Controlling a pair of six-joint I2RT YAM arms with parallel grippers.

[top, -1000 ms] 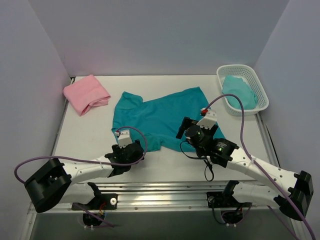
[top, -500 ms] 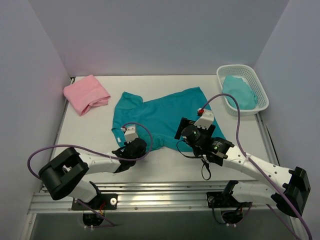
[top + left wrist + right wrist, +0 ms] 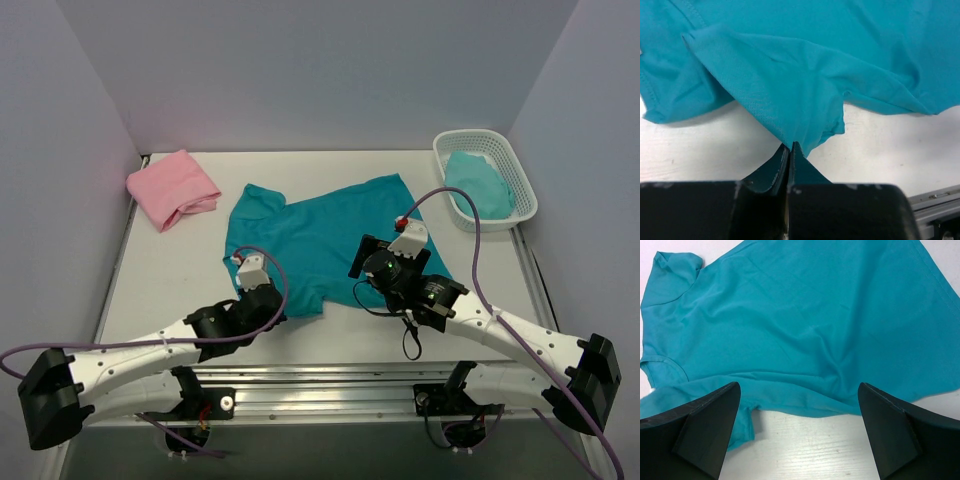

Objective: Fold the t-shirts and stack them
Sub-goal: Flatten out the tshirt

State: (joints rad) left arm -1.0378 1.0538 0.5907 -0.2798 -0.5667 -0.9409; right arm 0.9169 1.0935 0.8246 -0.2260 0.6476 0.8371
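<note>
Where it gaped before, left claw pinches teal t-shirt hem

Overhead and near wrist views seemingly share t-shirt.

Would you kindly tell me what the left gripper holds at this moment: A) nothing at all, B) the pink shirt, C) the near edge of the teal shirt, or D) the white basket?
C: in the left wrist view the left gripper is shut, and a pinch of the teal shirt at its near edge runs down between the fingertips.
</note>
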